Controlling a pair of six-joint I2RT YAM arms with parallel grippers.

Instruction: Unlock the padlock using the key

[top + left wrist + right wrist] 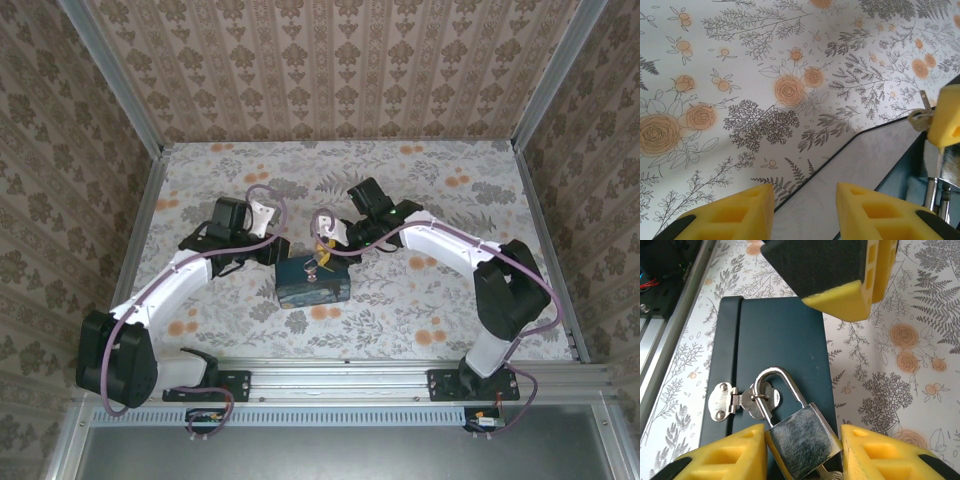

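Note:
The padlock (802,442) is held up above the dark blue tin (775,335), its grey shackle (775,377) looped through the tin's silver hasp (747,400). My right gripper (802,452) is shut on the padlock's body, a yellow pad against each side. The key (832,475) pokes out under the body, only its knurled end showing; its head (919,119) shows in the left wrist view beside the right gripper's finger (947,120). My left gripper (805,210) stands open at the tin's far-left corner (860,165), with the tin's edge running under the gap. From above, both grippers (268,250) (325,255) meet at the tin (312,285).
The tin sits mid-table on a floral cloth (430,300). A metal rail (340,372) runs along the near edge and shows at the left of the right wrist view (670,340). Patterned walls close in the back and sides. One left-gripper finger (840,295) hangs just beyond the tin.

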